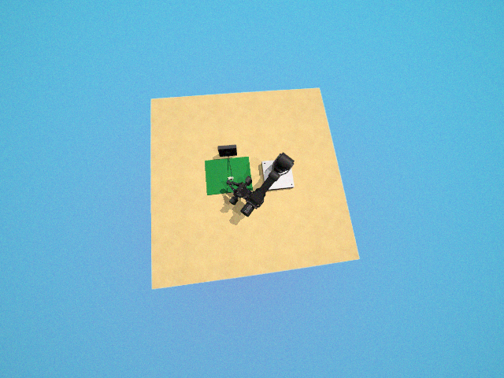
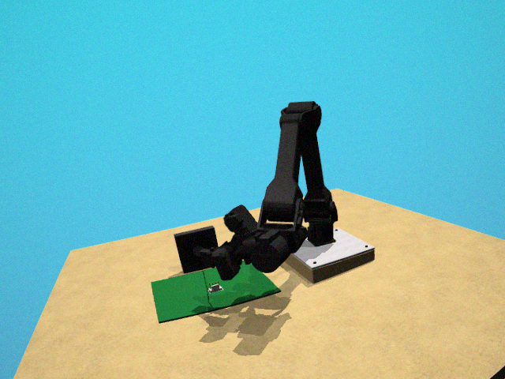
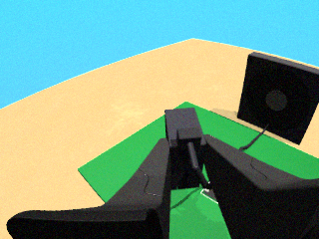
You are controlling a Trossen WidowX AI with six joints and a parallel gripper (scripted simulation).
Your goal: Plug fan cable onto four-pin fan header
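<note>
My gripper [image 1: 230, 182] [image 3: 185, 141] is shut on the cable's plug [image 3: 182, 120], a small dark grey block at the fingertips in the wrist view. The gripper is tilted and holds the plug above the green board [image 1: 215, 168] [image 2: 175, 298] [image 3: 125, 159], off the header. The white four-pin header [image 1: 230, 178] [image 2: 215, 288] [image 3: 208, 195] stands on the board with its pins bare in the exterior view. In the wrist view the right finger partly hides it. The plug is not discernible in the exterior view. A dark cable [image 3: 256, 137] runs from the fan, partly hidden by the fingers.
The black square fan [image 1: 227, 151] [image 2: 187, 240] [image 3: 259, 80] stands upright just behind the board. The arm's white base plate [image 1: 280, 183] [image 2: 346, 246] is to the right of the board. The arm's shadow falls on the board's near part and the table [image 1: 183, 235] [image 2: 367, 318].
</note>
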